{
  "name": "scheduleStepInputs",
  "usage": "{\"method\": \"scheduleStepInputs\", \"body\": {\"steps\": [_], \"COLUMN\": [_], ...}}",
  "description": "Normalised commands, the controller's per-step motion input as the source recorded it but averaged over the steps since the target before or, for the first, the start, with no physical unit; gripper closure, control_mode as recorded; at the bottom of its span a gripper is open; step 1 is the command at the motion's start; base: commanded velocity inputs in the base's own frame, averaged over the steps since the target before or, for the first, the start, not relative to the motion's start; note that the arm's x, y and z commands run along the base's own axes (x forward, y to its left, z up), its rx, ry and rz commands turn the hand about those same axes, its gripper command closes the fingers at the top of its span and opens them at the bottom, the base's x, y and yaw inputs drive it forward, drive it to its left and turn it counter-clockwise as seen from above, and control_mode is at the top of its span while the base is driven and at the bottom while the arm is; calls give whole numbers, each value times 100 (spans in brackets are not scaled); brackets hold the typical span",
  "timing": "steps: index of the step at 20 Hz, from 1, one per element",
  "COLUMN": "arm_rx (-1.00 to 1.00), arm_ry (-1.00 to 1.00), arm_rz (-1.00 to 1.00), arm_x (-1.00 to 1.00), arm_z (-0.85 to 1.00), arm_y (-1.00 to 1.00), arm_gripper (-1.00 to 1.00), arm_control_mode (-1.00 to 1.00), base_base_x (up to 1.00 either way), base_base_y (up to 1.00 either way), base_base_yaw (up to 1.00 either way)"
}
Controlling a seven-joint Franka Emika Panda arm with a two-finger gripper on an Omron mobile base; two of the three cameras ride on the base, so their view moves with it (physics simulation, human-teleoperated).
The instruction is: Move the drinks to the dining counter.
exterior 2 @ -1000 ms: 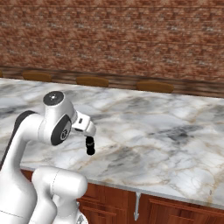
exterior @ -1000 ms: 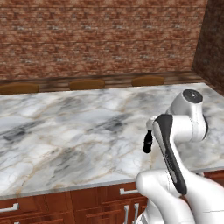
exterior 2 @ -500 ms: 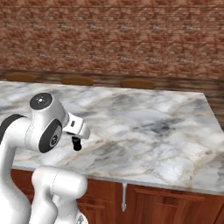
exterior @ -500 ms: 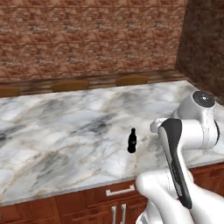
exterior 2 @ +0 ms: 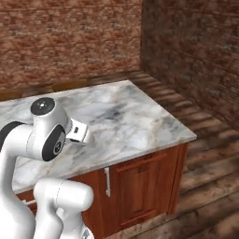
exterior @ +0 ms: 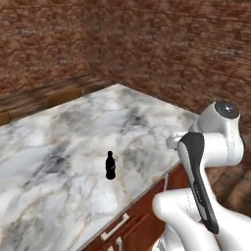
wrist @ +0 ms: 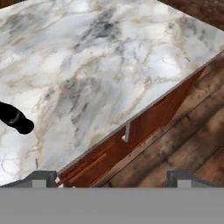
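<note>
Left base view: black bottle (exterior: 110, 165) upright on dining counter (exterior: 59, 147).
You see no readable label on it; gripper (wrist: 111, 177) fingers apart, holding nothing.

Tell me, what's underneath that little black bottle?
The bottle stands upright on the marble counter, near its front edge. Below the slab are reddish wood drawers; what is inside them is hidden.
</note>
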Motion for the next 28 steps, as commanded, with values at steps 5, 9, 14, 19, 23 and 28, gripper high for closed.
{"method": "scheduleStepInputs", "body": {"steps": [5, 9, 14, 19, 23, 28], "arm_rx": [0, 0, 0, 0, 0, 0], "arm_ry": [0, 0, 0, 0, 0, 0], "arm_rz": [0, 0, 0, 0, 0, 0], "arm_x": [0, 0, 0, 0, 0, 0], "arm_z": [0, 0, 0, 0, 0, 0], "arm_y": [0, 0, 0, 0, 0, 0], "arm_gripper": [-100, -100, -100, -100, -100, -100], "arm_control_mode": [100, 100, 100, 100, 100, 100], "base_base_x": [0, 0, 0, 0, 0, 0], "base_base_y": [0, 0, 0, 0, 0, 0], "base_base_yaw": [-100, -100, -100, -100, -100, -100]}}
